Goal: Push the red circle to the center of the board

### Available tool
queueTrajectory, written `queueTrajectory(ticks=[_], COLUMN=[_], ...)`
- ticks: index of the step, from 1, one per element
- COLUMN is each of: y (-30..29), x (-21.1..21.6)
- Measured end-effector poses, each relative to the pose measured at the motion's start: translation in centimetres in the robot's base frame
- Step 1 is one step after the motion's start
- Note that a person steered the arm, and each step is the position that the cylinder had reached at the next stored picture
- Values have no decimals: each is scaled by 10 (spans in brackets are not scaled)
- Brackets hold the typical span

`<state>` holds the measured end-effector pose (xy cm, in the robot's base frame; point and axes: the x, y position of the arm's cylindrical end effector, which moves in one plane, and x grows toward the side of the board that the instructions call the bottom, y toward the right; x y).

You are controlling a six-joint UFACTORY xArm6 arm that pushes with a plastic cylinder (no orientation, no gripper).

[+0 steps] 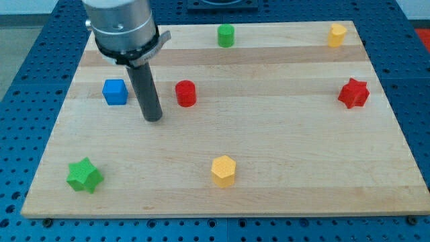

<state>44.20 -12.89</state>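
Camera view: my tip [154,118] between blue cube [115,92], red circle [185,93].

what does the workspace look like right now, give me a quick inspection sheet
surface: wooden board, flat, pale planks, middle bare.
job's things: red circle upright in the board's upper left part, well off centre.
clutter: blue cube at the view's left; green cylinder and yellow block along the top edge; red star at the right; yellow hexagon near the bottom; green star at the bottom left.
claw: none fitted; my tip rests on the board between the blue cube and the red circle, slightly below both, touching neither.
cables: nothing seen.
surroundings: blue perforated table around the board.
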Motion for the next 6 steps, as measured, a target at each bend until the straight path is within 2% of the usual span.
queueTrajectory(ticks=[3, 4, 6], y=[14, 28, 48], x=[-57, -58, -33])
